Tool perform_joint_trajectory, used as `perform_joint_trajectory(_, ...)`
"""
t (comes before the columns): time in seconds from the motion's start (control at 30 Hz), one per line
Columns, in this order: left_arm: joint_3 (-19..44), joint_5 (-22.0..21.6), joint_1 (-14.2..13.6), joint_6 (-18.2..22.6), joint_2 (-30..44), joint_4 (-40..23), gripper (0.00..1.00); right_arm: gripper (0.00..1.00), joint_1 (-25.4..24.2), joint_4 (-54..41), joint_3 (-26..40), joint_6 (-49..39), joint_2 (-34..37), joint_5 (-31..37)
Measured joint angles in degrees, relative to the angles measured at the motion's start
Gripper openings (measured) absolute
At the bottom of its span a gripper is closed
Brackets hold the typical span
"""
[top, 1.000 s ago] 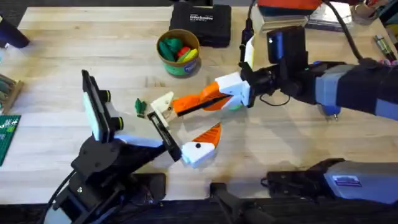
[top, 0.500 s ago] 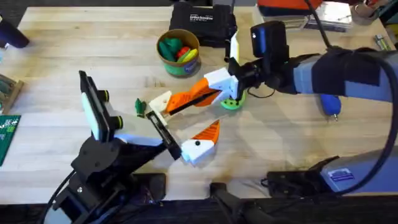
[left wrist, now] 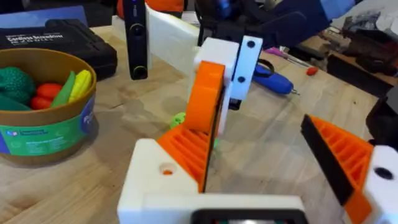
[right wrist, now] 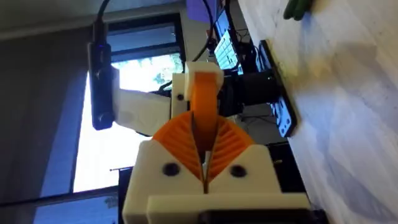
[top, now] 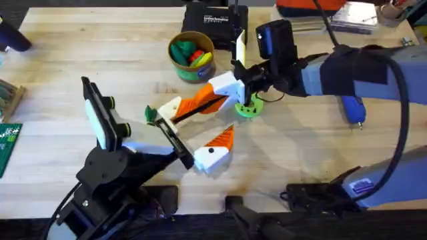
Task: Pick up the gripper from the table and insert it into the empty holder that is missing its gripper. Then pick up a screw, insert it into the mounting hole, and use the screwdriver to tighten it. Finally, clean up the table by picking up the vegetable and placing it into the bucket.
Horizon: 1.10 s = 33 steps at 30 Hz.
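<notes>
Right end effector (top: pixel 193 108), pads pressed shut, has swung left toward my wide-open left end effector (top: pixel 207 123) (lime disc (top: pixel 248 110) now uncovered). Cleanup pending: vegetable (top: pixel 150 115) lies on the table (top: pixel 300 160), outside the bucket (top: pixel 191 68).

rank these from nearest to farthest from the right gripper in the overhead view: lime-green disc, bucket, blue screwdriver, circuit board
Measured from the right gripper:
1. Lime-green disc, beside it toward the right arm.
2. Bucket, just behind it.
3. Blue screwdriver, far right, past the arm's forearm.
4. Circuit board, at the table's left edge.
</notes>
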Motion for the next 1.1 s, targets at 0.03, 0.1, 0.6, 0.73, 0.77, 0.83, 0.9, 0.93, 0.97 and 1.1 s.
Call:
perform_joint_trajectory(0.03,0.0,-0.2,0.0,0.0,0.0,0.0,0.99,0.013,0.1,0.0,0.1,0.0,0.0,0.2)
perform_joint_trajectory(0.1,0.0,-0.3,0.0,0.0,0.0,0.0,0.99,0.013,0.2,0.0,0.2,0.0,0.0,1.2)
perform_joint_trajectory(0.6,0.0,-1.4,0.1,-1.7,0.0,-0.2,0.99,0.012,1.6,0.6,0.8,0.0,0.0,7.6)
perform_joint_trajectory(0.73,0.0,-1.9,0.1,-2.0,0.0,-0.2,0.99,0.012,1.8,0.7,1.0,0.0,0.0,8.2)
perform_joint_trajectory(0.77,0.0,-2.0,0.1,-2.1,0.0,-0.3,0.99,0.012,1.8,0.7,1.0,0.0,0.0,8.3)
perform_joint_trajectory(0.83,0.0,-2.2,0.1,-2.1,0.0,-0.3,0.99,0.012,1.9,0.7,1.0,0.0,0.0,8.5)
perform_joint_trajectory(0.9,0.0,-2.3,0.1,-2.1,0.0,-0.3,0.99,0.012,1.9,0.7,1.1,0.0,0.0,8.7)
perform_joint_trajectory(0.93,0.0,-2.3,0.1,-2.1,0.0,-0.3,0.992,0.012,2.0,0.7,1.1,0.0,0.0,8.7)
perform_joint_trajectory(0.97,0.0,-2.3,0.1,-2.1,0.0,-0.3,0.991,0.012,2.0,0.7,1.1,0.0,0.0,8.7)
perform_joint_trajectory(1.1,0.0,-2.4,0.1,-2.1,0.0,-0.3,0.991,0.012,2.0,0.7,1.1,0.0,0.0,8.8)
